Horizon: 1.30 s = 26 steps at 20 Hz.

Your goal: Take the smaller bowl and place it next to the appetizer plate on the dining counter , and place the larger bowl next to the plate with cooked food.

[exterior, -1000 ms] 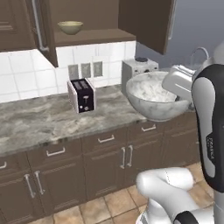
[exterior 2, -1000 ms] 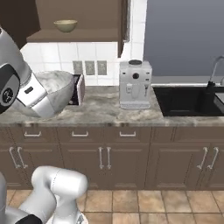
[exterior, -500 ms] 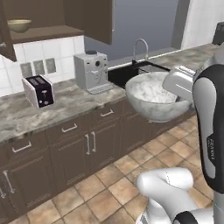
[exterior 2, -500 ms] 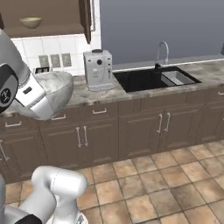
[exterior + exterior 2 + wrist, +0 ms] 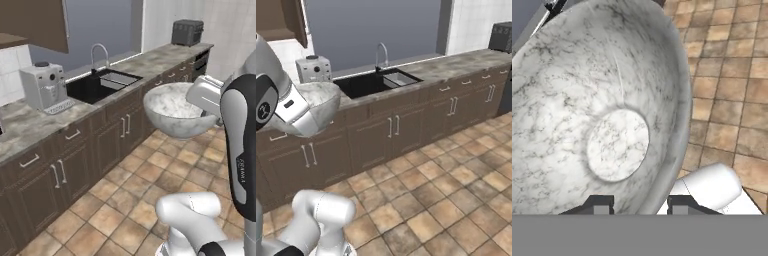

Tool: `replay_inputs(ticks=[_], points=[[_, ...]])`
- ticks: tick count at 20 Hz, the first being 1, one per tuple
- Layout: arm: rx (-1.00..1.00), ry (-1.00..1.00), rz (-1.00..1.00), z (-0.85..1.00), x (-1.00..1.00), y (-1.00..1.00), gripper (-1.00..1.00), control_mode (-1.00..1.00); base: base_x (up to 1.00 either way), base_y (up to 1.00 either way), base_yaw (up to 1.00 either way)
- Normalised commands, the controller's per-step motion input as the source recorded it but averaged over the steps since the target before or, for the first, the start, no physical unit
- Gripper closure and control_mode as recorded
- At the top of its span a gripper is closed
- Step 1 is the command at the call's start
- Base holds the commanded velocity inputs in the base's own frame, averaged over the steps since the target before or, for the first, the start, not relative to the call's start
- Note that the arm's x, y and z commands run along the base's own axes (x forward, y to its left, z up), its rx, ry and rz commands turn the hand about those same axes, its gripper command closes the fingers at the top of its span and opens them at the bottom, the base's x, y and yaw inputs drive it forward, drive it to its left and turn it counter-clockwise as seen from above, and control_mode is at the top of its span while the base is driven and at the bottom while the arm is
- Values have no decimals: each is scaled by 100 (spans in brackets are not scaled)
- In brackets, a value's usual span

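Observation:
The larger bowl, wide, deep and grey-white marbled, hangs in the air over the tiled floor in front of the cabinets. My gripper is shut on its near rim, one fingertip inside the wall and one outside. In the hand view the bowl's inside is bare down to its flat round bottom. From the right base view the bowl sits at the end of my white hand, level with the counter edge. The smaller bowl, both plates and the dining counter are out of view.
A marbled counter with dark cabinets runs along the wall. It carries a grey coffee machine, a black sink with a faucet, and a dark appliance at the far end. Brown tiled floor lies open to the right.
The whole picture has swept sideways as the base turns: the toaster and upper shelf slid to the left edge, the sink and far counter came in. The bowl stays in my grip.

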Motion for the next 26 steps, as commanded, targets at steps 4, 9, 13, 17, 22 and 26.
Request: replay_inputs(ticks=[4, 9, 13, 17, 22, 26], points=[[0, 0, 0, 0, 0, 0, 100, 100, -37, -10, -43], [0, 0, 0, 0, 0, 0, 100, 100, -34, -43, -22], [0, 0, 0, 0, 0, 0, 100, 100, -39, -53, -15], [0, 0, 0, 0, 0, 0, 100, 100, -26, -27, -23], [0, 0, 0, 0, 0, 0, 100, 100, -27, -22, -23], [0, 0, 0, 0, 0, 0, 100, 100, -29, -37, -21]])
